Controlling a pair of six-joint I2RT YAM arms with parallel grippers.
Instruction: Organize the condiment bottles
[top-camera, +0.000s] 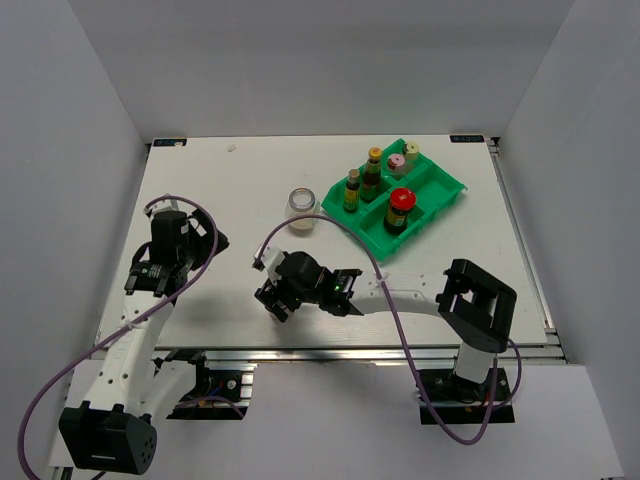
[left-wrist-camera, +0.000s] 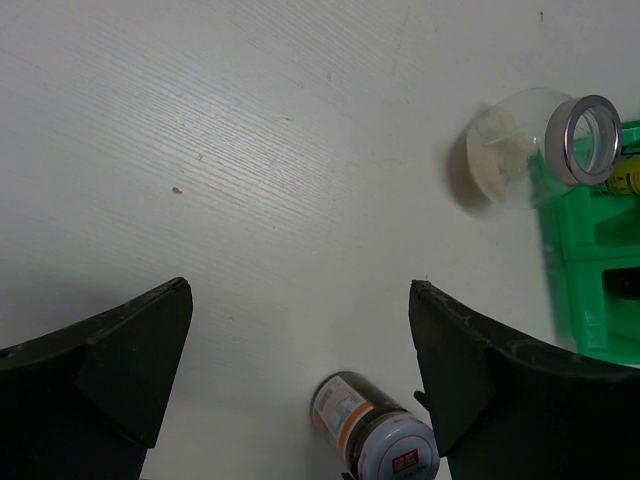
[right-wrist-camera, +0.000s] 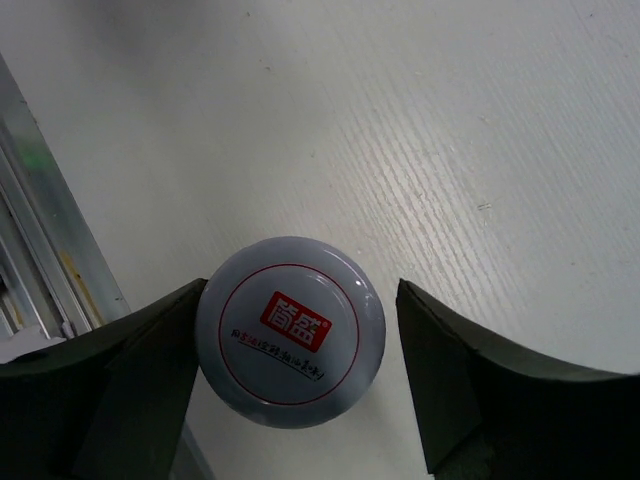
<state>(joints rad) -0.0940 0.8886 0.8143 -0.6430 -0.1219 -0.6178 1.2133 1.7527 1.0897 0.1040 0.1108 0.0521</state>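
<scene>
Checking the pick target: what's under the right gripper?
A silver-lidded jar, red label on its lid, sits between the open jaws of the right gripper. The lid hides the jar's body in the right wrist view; from the top camera the gripper covers the jar.

Just left of the green tray (top-camera: 437, 192) stands the clear glass jar (top-camera: 302, 210), barring a low approach from that side. Inside the tray, 2 yellow-capped bottles (top-camera: 352, 190), 2 shakers (top-camera: 396, 160) and the red-lidded jar (top-camera: 400, 208) fill 3 compartments; its right compartment lies free. In front of the tray the right arm (top-camera: 400, 297) crosses the table (top-camera: 220, 170); at the back the tray's corner almost reaches the table's edge.
</scene>
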